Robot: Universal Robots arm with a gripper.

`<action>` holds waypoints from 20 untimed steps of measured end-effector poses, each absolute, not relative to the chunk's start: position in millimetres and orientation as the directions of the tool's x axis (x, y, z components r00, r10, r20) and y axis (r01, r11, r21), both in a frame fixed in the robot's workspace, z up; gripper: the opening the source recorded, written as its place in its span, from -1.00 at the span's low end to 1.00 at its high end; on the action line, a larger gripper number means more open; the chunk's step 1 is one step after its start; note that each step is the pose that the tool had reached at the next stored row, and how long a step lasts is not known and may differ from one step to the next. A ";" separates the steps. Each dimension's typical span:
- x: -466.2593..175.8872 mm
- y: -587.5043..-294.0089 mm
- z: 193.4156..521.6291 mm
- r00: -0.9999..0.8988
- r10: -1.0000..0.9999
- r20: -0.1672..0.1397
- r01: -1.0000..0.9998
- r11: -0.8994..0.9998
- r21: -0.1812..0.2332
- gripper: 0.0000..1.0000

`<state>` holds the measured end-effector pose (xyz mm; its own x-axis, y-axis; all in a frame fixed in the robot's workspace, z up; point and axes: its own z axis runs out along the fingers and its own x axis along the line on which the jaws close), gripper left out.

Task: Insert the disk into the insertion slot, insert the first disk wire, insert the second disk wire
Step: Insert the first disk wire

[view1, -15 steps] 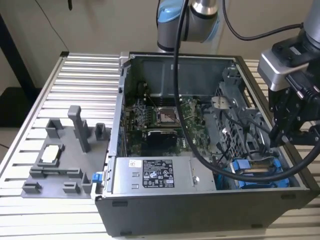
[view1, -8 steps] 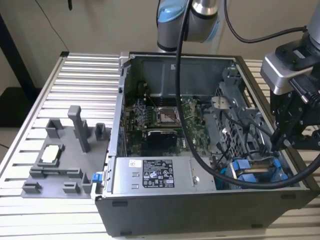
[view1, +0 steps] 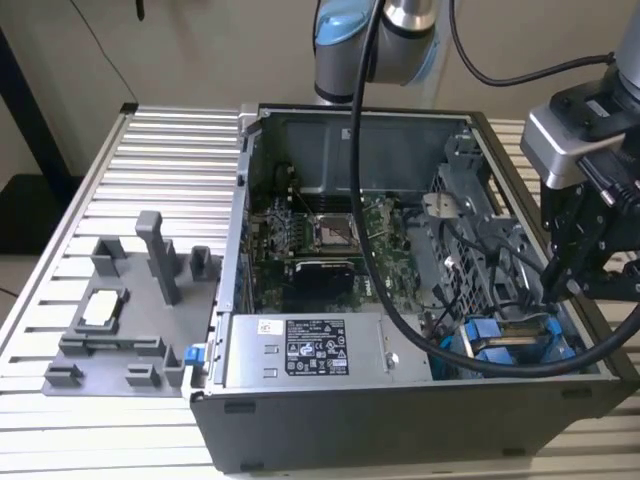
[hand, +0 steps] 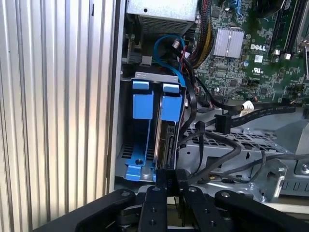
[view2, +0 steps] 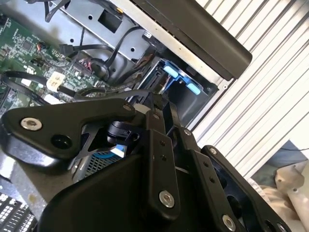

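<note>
A ribbed metal counter point(view1: 170, 150) carries an open computer case point(view1: 400, 425) and, at the exterior view's left beside it, a grey holder plate point(view1: 130, 305).

The computer case point(view1: 400, 430) stands on the table point(view1: 170, 140), with a fixture plate point(view1: 110, 345) beside it on the exterior view's left. Inside the case, the power supply box point(view1: 300, 350) lies along the near wall, with the motherboard point(view1: 330, 245) behind it. The drive cage point(view1: 460, 215) is on the exterior view's right. The disk point(view1: 497, 340) sits in the insertion slot point(view1: 565, 345) at the near right corner, with the gripper point(view1: 556, 290) just above it.
</note>
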<state>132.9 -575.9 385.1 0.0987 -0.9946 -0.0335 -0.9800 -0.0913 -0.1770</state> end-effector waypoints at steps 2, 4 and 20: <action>133.0 -575.9 384.8 0.069 -0.997 -0.033 -0.982 -0.062 -0.177 -0.62; 132.9 -575.9 384.3 0.037 -0.999 -0.034 -0.984 -0.030 -0.177 -0.62; 134.8 -575.9 382.4 -0.037 -0.996 -0.077 -0.993 0.045 -0.113 -0.62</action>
<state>134.8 -575.9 382.4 -0.0367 -0.9963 -0.0772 -0.9926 0.0453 -0.1127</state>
